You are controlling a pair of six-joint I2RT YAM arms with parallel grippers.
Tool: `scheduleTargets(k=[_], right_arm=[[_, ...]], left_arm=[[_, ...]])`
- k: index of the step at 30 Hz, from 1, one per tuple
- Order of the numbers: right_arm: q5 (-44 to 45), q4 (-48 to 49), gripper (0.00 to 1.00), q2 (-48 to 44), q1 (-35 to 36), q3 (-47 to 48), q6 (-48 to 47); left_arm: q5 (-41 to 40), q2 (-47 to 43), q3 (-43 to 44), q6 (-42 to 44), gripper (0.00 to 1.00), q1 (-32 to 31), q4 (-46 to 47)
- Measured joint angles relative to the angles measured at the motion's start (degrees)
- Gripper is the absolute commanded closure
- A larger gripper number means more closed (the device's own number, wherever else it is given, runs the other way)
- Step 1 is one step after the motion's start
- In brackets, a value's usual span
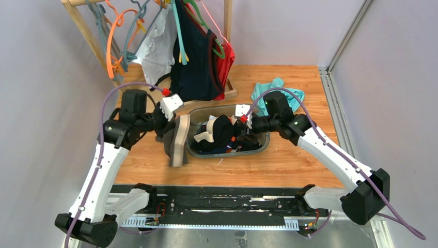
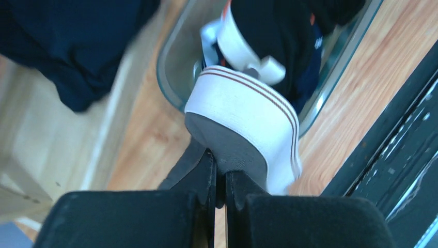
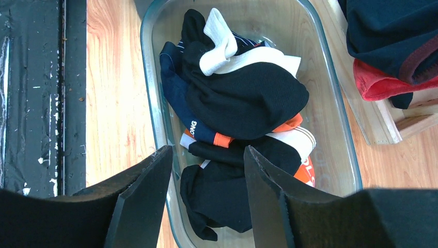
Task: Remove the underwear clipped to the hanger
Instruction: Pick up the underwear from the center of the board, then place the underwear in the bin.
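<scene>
My left gripper is shut on a dark grey brief with a pale striped waistband, which hangs from it just left of a glass bin. In the left wrist view the fingers pinch its grey cloth under the waistband. My right gripper is open and empty over the bin's right half. In the right wrist view it hovers above a pile of black, navy and white briefs. A white-grey garment hangs on the rack at the back.
A wooden rack with orange and teal hangers stands at the back left. A navy tank top and a red garment hang from it. A teal cloth lies behind the bin. A black rail runs along the near table edge.
</scene>
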Motion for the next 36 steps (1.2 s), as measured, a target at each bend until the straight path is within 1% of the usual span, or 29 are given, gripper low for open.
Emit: scheduleTargets(k=[3, 6, 8, 12, 15, 17, 21, 23, 25, 30, 33, 36], right_arm=[[0.2, 0.0, 0.45, 0.0, 0.0, 0.0, 0.0], [0.5, 0.0, 0.45, 0.0, 0.0, 0.0, 0.0], [0.7, 0.0, 0.45, 0.0, 0.0, 0.0, 0.0], [1.2, 0.0, 0.45, 0.0, 0.0, 0.0, 0.0], [1.6, 0.0, 0.45, -0.1, 0.0, 0.0, 0.0], [1.7, 0.0, 0.46, -0.1, 0.0, 0.0, 0.0], [1.7, 0.0, 0.46, -0.1, 0.0, 0.0, 0.0], [1.7, 0.0, 0.46, -0.1, 0.0, 0.0, 0.0], [1.7, 0.0, 0.46, -0.1, 0.0, 0.0, -0.1], [1.7, -0.1, 0.45, -0.1, 0.0, 0.0, -0.1], [1.7, -0.1, 0.46, -0.1, 0.0, 0.0, -0.1], [1.8, -0.1, 0.46, -0.1, 0.0, 0.0, -0.1]], left_arm=[[3.0, 2.6, 8.5, -4.0, 1.00, -0.5, 0.2], [4.6, 5.6, 14.8, -7.6, 1.00, -1.4, 1.4], [4.7, 7.4, 17.3, -9.6, 1.00, -2.3, 3.1], [4.2, 10.6, 19.1, -12.8, 1.00, -4.6, 6.4], [3.6, 13.1, 18.7, -14.2, 1.00, -6.0, 9.1], [2.8, 13.9, 16.8, -14.3, 1.00, -7.0, 11.6], [-0.3, 14.6, 9.3, -13.1, 1.00, -9.2, 16.2], [-2.1, 15.6, 5.0, -11.8, 0.98, -9.7, 18.2], [-3.8, 17.2, 1.1, -10.5, 0.95, -9.9, 20.1], [-8.3, 24.2, -7.7, -7.0, 0.74, -11.3, 23.7], [-9.7, 27.8, -10.0, -4.9, 0.63, -12.8, 24.6], [-11.0, 29.5, -10.0, -3.4, 0.56, -14.1, 24.4]])
